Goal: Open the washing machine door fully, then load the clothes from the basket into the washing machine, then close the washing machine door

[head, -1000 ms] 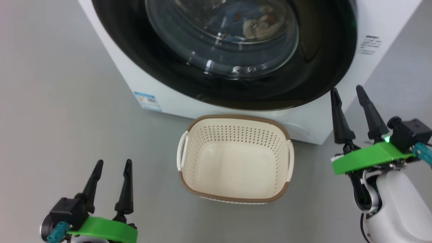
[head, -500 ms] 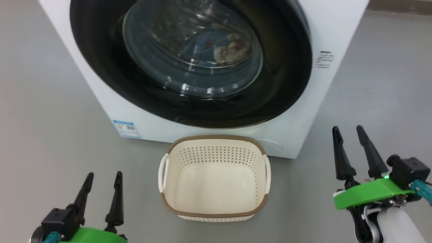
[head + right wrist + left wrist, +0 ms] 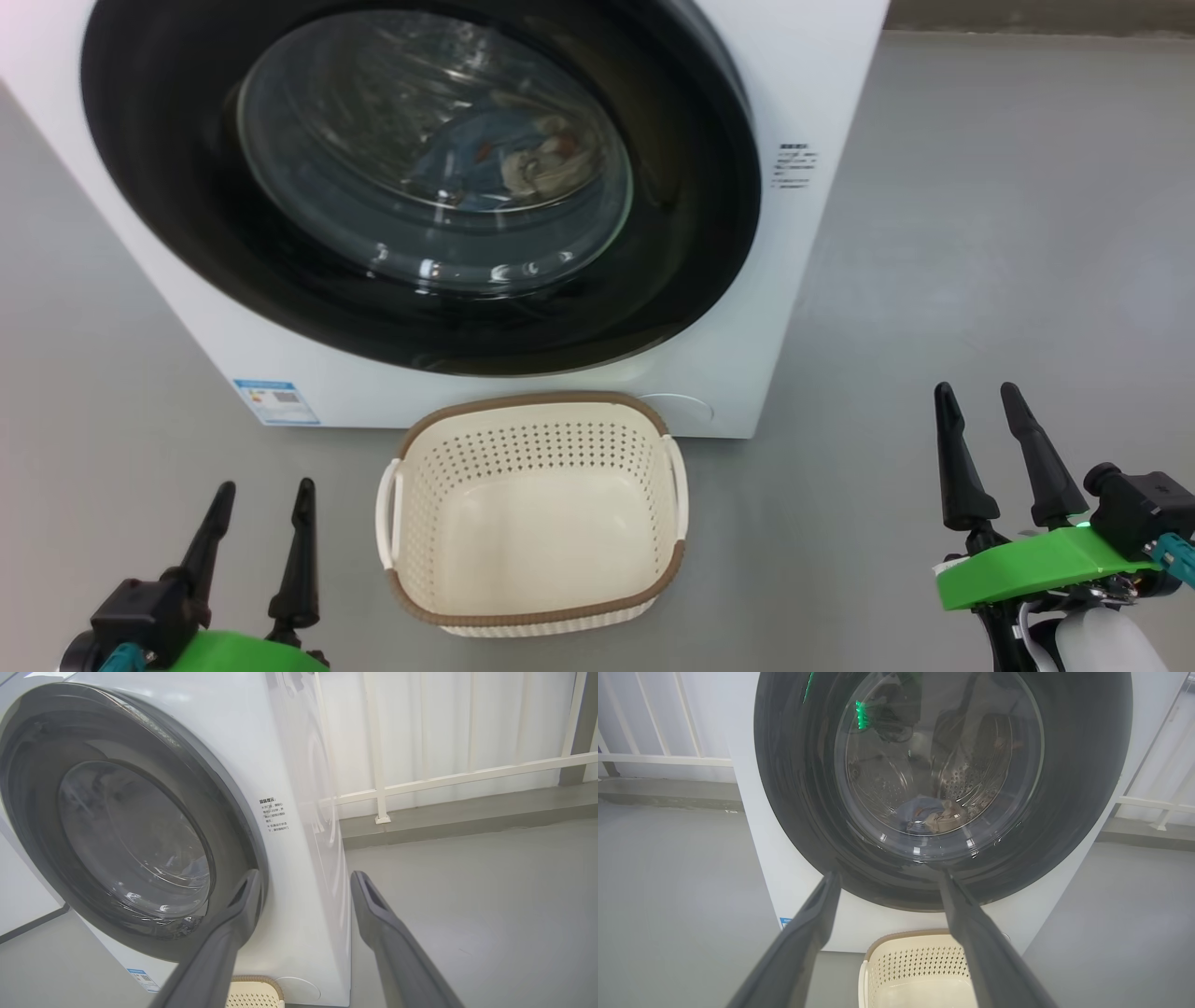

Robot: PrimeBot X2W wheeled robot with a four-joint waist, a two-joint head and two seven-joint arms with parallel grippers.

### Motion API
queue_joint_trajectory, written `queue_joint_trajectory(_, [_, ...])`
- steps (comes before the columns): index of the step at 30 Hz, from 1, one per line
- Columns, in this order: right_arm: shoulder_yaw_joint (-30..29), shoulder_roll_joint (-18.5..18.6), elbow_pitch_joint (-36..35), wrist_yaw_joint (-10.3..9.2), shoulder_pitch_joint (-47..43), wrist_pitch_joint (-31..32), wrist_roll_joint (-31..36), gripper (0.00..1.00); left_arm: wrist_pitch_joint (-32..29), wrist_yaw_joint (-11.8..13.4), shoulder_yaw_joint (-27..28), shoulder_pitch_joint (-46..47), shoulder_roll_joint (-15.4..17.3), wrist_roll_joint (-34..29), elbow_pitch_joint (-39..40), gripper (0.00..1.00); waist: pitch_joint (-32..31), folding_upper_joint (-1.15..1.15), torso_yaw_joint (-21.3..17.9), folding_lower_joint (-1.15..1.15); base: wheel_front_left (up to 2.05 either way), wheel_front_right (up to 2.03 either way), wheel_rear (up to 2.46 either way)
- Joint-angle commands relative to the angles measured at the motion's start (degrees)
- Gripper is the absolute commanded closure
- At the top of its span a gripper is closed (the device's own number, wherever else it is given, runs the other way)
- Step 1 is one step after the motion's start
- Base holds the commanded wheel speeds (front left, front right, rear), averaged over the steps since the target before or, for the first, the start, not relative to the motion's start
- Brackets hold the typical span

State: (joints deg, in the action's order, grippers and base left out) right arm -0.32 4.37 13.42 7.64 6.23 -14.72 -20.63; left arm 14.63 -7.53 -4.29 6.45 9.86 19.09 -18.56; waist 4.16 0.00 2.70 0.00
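The washing machine (image 3: 812, 75) stands on the grey floor (image 3: 980, 233) with its round black washing machine door (image 3: 168, 205) closed against the front. Through the glass porthole (image 3: 355, 121) the clothes (image 3: 513, 161), one blue and one cream, lie together low in the drum (image 3: 971, 781). The basket (image 3: 523, 400) sits on the floor just in front of the machine, its cream bottom bare. The left end effector (image 3: 264, 490) hovers near the basket's left side and the right end effector (image 3: 977, 392) well off to its right. Both have their fingers spread wide and hold nothing.
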Motion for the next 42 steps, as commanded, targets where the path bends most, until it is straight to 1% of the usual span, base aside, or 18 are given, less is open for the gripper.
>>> queue_joint_trajectory(1, [0.98,0.69,-1.64,-0.15,-0.35,-0.28,0.54,0.0,0.37,0.04,2.26,0.21,1.63,-0.24,0.66,0.0,-0.27,0.0,-0.97,0.0,0.0,0.0,0.0])
queue_joint_trajectory(7, [0.63,0.72,-1.91,-0.15,-1.17,-0.28,0.6,0.0,0.37,0.04,2.78,-0.25,1.61,-0.43,0.21,0.0,-0.47,0.0,-2.42,0.0,0.0,0.0,0.0])
queue_joint_trajectory(16, [0.42,0.53,-2.01,-0.15,-2.05,-0.28,0.71,0.0,0.37,0.04,3.62,-0.8,1.61,-0.55,0.46,0.0,-1.14,0.0,-3.5,0.0,0.0,0.0,0.0])
queue_joint_trajectory(37, [0.43,0.32,-2.53,-0.15,-2.14,-0.28,0.86,0.0,0.37,0.04,4.85,-1.04,1.47,-0.49,0.22,0.0,-0.84,0.0,-3.55,0.0,0.0,0.0,0.0])
queue_joint_trajectory(38, [-0.45,-0.21,-0.88,0.0,-3.26,0.0,0.48,1.0,0.0,-0.01,2.74,-2.11,0.01,-0.07,-0.64,1.0,-0.84,0.0,-3.55,0.0,0.0,0.0,0.0])
queue_joint_trajectory(42, [0.09,-1.03,1.84,0.01,-3.5,0.06,0.33,1.0,-0.07,0.0,2.37,-2.37,-1.25,0.08,-2.62,1.0,-0.81,0.0,-3.56,0.01,0.0,0.0,0.0])
